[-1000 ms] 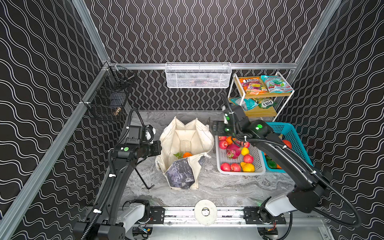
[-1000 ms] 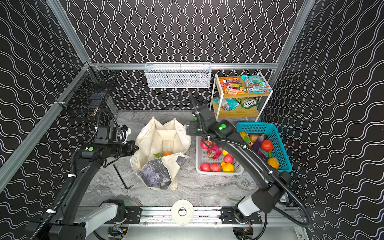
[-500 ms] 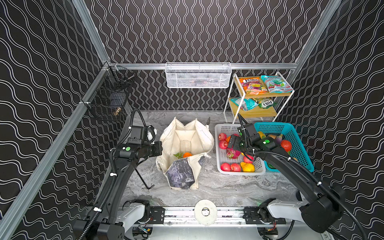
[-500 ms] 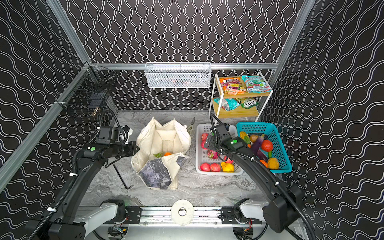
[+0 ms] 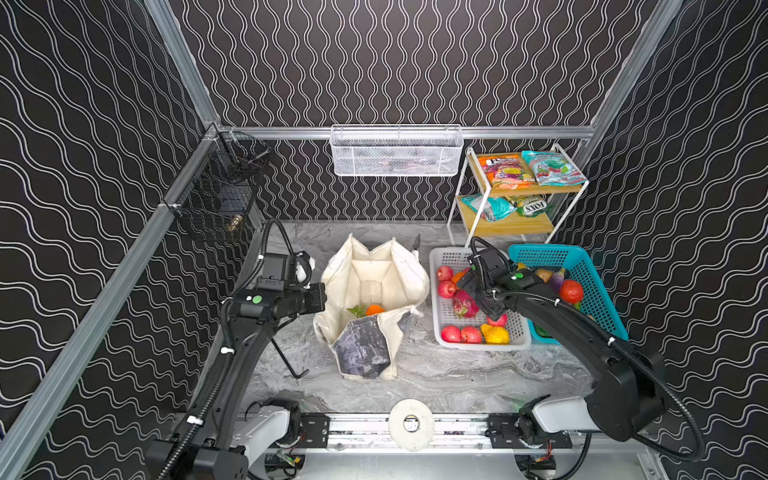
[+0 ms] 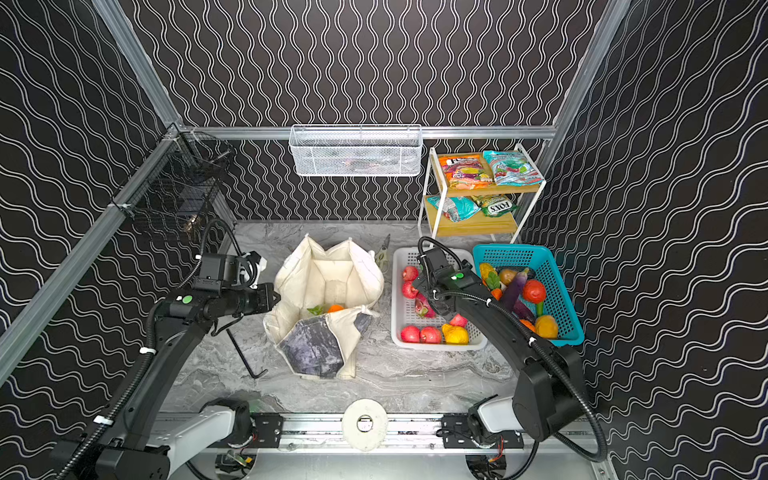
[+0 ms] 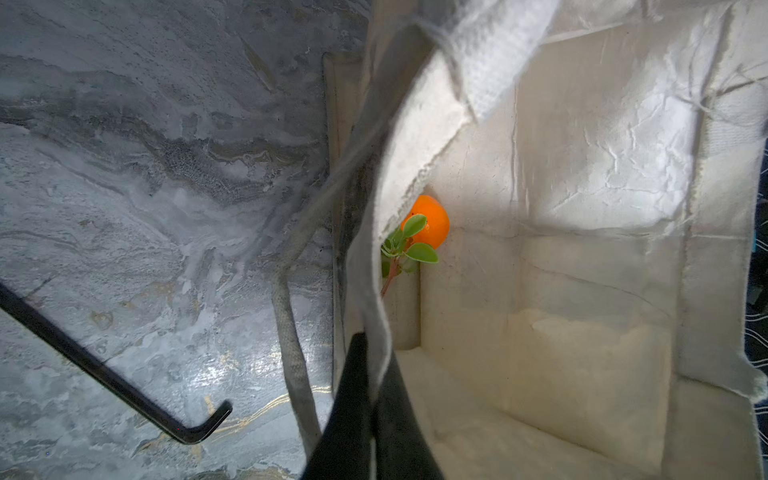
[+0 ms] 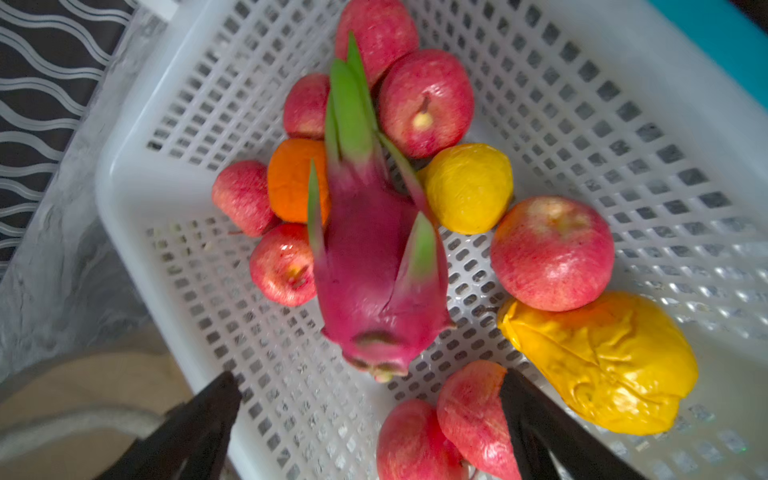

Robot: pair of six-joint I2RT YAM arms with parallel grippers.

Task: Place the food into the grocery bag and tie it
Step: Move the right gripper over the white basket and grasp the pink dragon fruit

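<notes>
Swung away from the grocery bag (image 5: 374, 274) since a second ago, my right gripper (image 8: 370, 380) now hangs over the white basket (image 8: 623, 124), jaws spread wide and empty. The pink dragon fruit (image 8: 370, 266) lies just ahead of its fingertips, among red apples (image 8: 552, 253) and a lemon (image 8: 469, 187). My left gripper (image 7: 370, 374) is clamped on the bag's rim, and an orange (image 7: 432, 224) with a leafy sprig (image 7: 409, 245) sits inside, beyond that gripper.
</notes>
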